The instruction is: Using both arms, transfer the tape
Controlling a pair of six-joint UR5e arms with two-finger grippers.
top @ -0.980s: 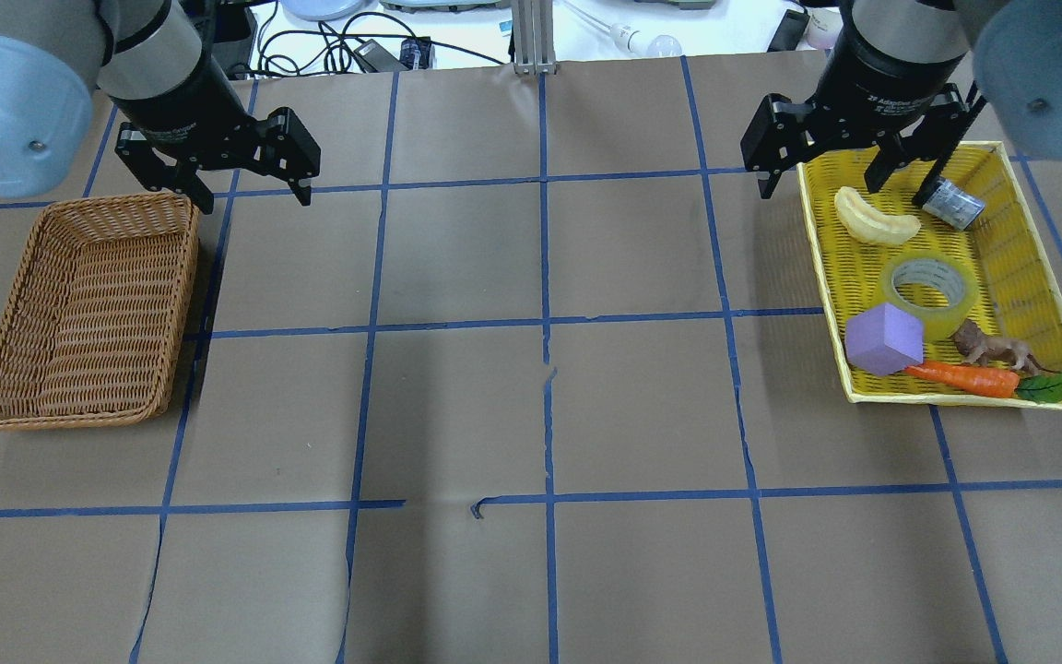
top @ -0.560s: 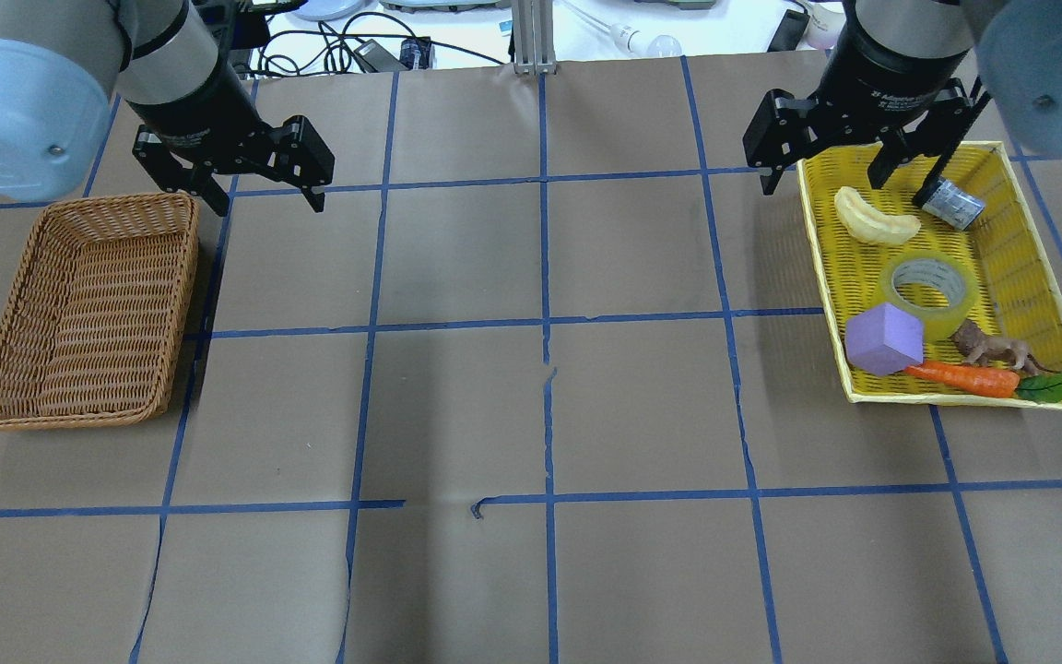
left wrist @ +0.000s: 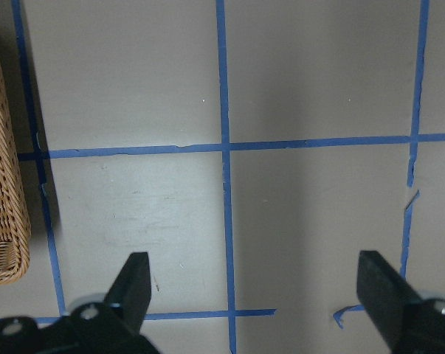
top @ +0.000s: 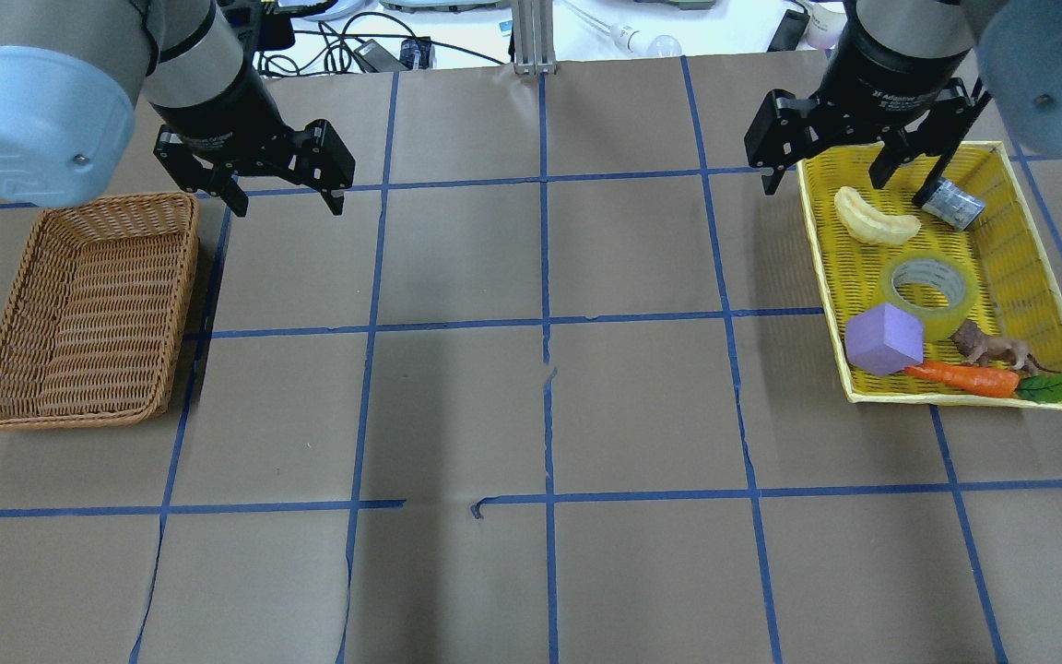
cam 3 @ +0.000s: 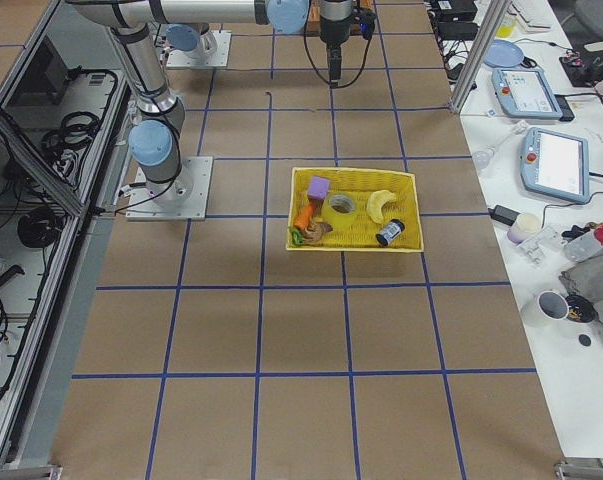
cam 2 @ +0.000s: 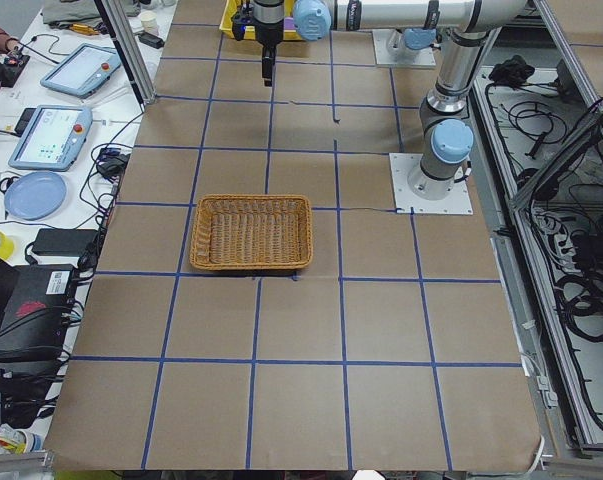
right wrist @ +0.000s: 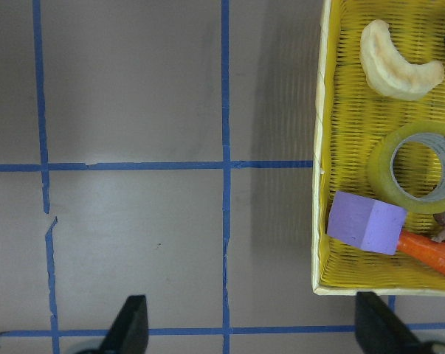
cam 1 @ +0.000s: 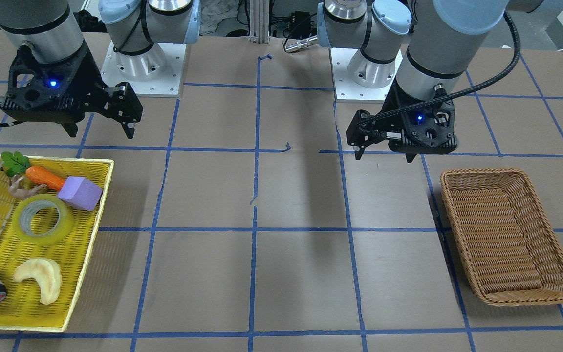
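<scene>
The tape (top: 943,317) is a translucent yellow roll lying flat in the yellow tray (top: 964,401) at the right of the overhead view. It also shows in the front view (cam 1: 62,229) and the right wrist view (right wrist: 384,168). My right gripper (top: 824,184) is open and empty above the tray's far-left corner, clear of the tape; it shows in the front view (cam 1: 100,133). My left gripper (top: 287,205) is open and empty beside the far-right corner of the wicker basket (top: 70,420); it shows in the front view (cam 1: 384,156).
In the tray lie a banana (top: 874,221), a purple block (top: 883,338), a carrot (top: 964,376), a toy lion (top: 992,349) and a small grey cylinder (top: 953,203). The block touches the tape. The brown table carries blue tape grid lines.
My left gripper has moved to the right, away from the basket's corner toward the table's middle. My right gripper has barely moved. Both stay open.
</scene>
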